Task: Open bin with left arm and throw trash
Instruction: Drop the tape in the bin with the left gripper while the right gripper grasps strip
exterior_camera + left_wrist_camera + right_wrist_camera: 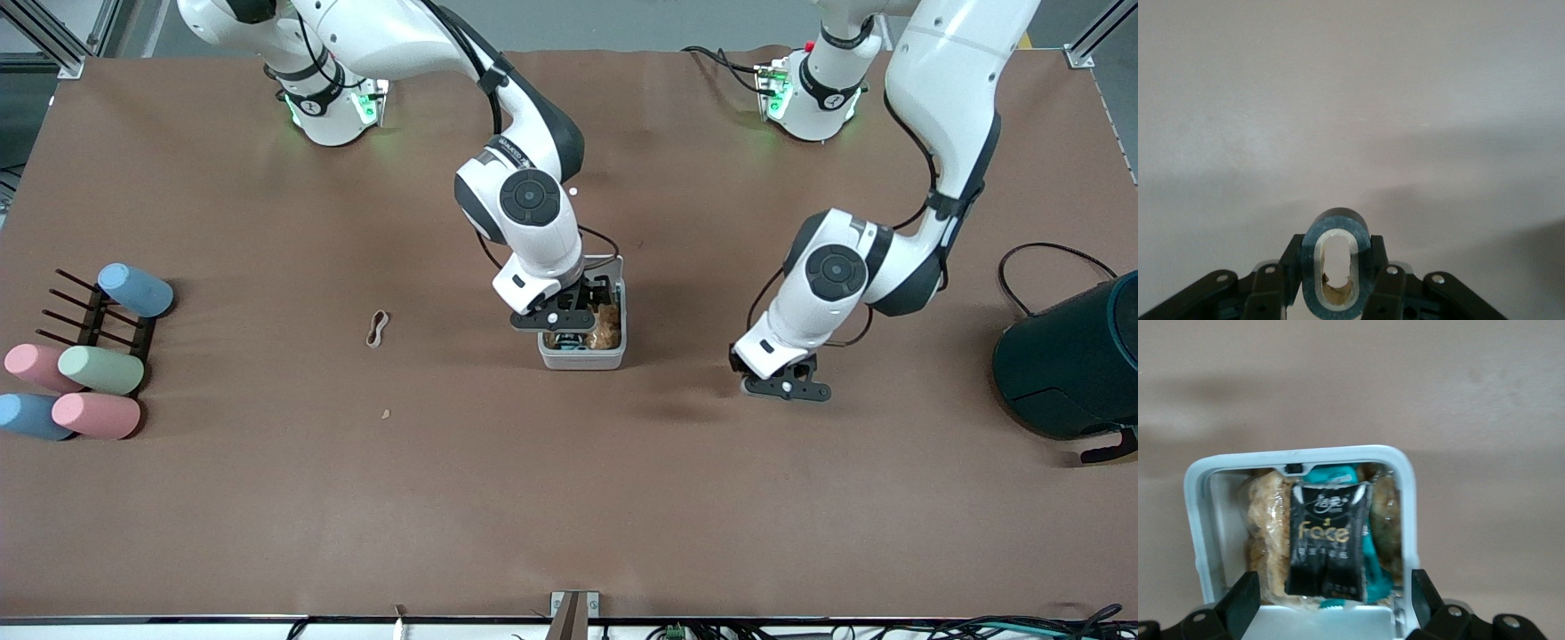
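The right gripper (569,331) hangs over the open bin (584,356), fingers (1245,603) spread and released above a black wrapper (1328,543) lying inside. The left gripper (787,388), low over the bare brown table (569,498) toward the left arm's end, has its fingers (1293,270) clenched on the tape roll (1336,267). A rubber band (379,327) lies toward the right arm's end.

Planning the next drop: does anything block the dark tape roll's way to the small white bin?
Yes: the right gripper hangs open over the white plastic bin's mouth; the left gripper holds the dark tape roll.
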Controlling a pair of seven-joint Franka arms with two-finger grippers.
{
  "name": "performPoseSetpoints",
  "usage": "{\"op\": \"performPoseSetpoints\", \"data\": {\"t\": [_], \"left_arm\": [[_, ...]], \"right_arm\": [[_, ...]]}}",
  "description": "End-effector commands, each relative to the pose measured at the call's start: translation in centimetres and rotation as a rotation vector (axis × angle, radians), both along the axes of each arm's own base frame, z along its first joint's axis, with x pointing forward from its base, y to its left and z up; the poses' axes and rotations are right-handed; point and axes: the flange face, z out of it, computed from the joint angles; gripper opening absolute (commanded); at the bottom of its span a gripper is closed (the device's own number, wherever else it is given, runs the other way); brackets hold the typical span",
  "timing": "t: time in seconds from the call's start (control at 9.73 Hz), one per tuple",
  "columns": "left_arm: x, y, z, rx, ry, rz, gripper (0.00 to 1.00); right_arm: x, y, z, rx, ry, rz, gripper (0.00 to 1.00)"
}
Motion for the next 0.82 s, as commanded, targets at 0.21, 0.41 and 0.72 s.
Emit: {"op": "performPoseSetpoints", "data": {"t": [0.21,0.41,0.72], "left_arm": [[-3.3,-10.0,6.5,-0.066,0.04,0.097,0.01],[-4.0,-14.0,6.7,-0.099,0.034,0.118,0.02],[-6.1,-18.5,4.5,-0.098,0.057,0.116,0.02]], "right_arm": [[4.1,-12.7,5.4,-0.07,0.085,-0.163,1.0],[6.5,-23.4,3.9,-0.063,0.08,-0.304,1.0],[4.2,-32.9,-1.8,-0.047,0.043,-0.203,1.0]]}}
